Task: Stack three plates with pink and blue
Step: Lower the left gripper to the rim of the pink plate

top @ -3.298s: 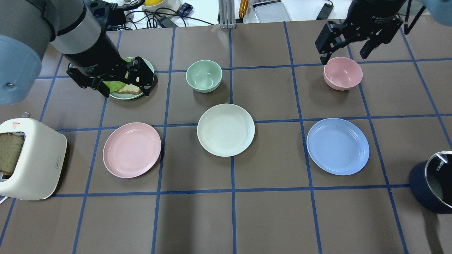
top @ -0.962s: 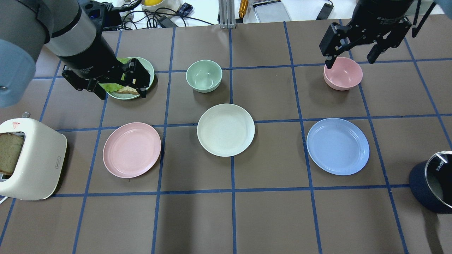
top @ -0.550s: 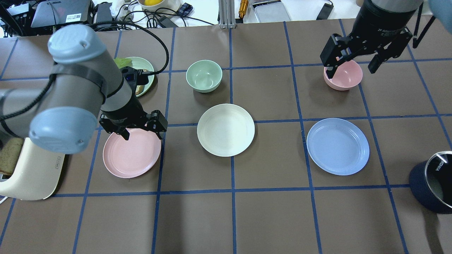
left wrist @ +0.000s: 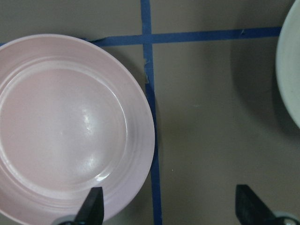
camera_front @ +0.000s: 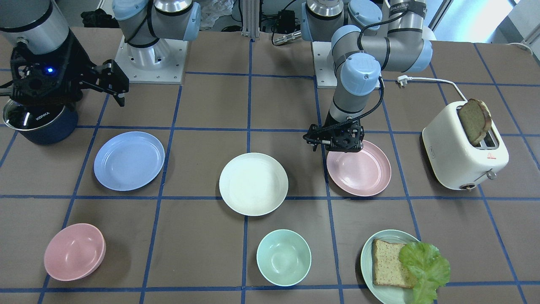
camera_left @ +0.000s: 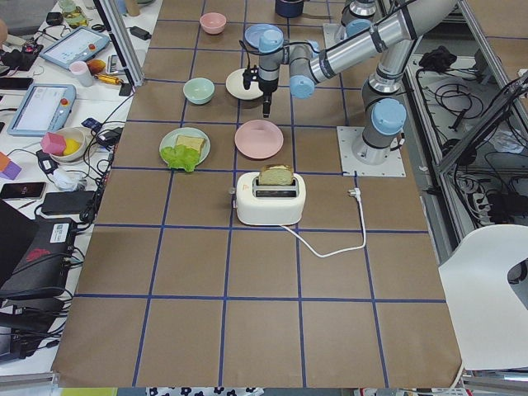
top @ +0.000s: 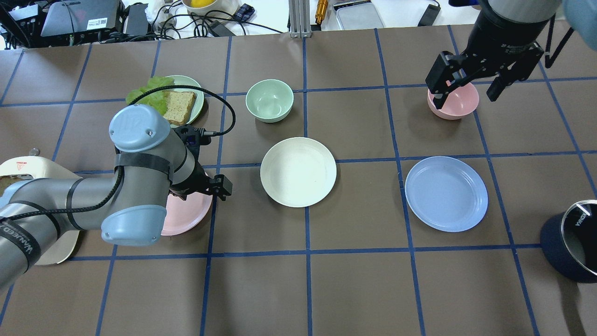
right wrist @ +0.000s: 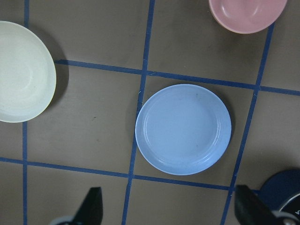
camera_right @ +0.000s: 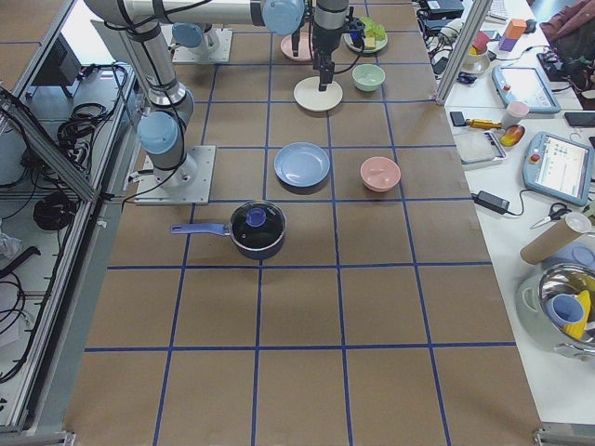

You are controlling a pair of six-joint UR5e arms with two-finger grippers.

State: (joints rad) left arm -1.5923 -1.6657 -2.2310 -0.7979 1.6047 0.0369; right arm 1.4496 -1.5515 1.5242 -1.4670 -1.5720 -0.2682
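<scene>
I see the left gripper [camera_front: 335,142] spread wide and empty, low over the pale pink plate [camera_front: 358,171]. One finger [left wrist: 93,209] sits above its rim, and the other is over bare table [camera_front: 295,105] toward the cream plate [camera_front: 253,183]. The right gripper [top: 465,95] hangs wide open and empty above the light blue plate. The light blue plate [top: 446,193] lies well apart from the other two plates.

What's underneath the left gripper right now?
Beneath the open left gripper is the rim of the pink plate, on the side toward the cream plate: one finger over the rim, the other over the table. The arm hides part of the plate from overhead; the gripper is not touching it.
</scene>
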